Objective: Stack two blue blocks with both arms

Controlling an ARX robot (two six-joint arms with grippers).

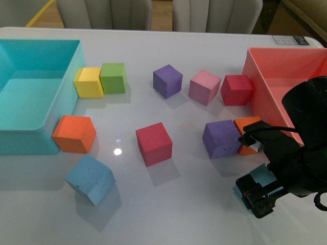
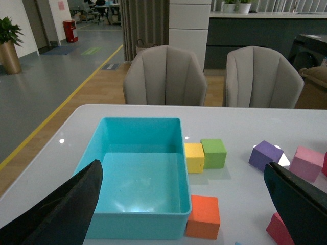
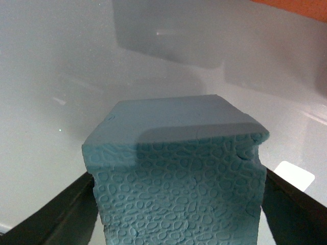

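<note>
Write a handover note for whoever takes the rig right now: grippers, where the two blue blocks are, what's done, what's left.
Left gripper: open, empty.
Right gripper: closing on the right blue block, low at the front right of the table.
Left blue block: loose on the table, front left, untouched.
Done: one block between the jaws.
Left: finish the grip, pick up the other, stack the two.

Front-left block (image 1: pixel 90 178) before left bin (image 1: pixel 66 102); front-right block (image 1: pixel 264 176) between right gripper (image 1: pixel 258 193) jaws, before right bin (image 1: pixel 255 76); other blocks (image 1: pixel 153 144) between bins.
</note>
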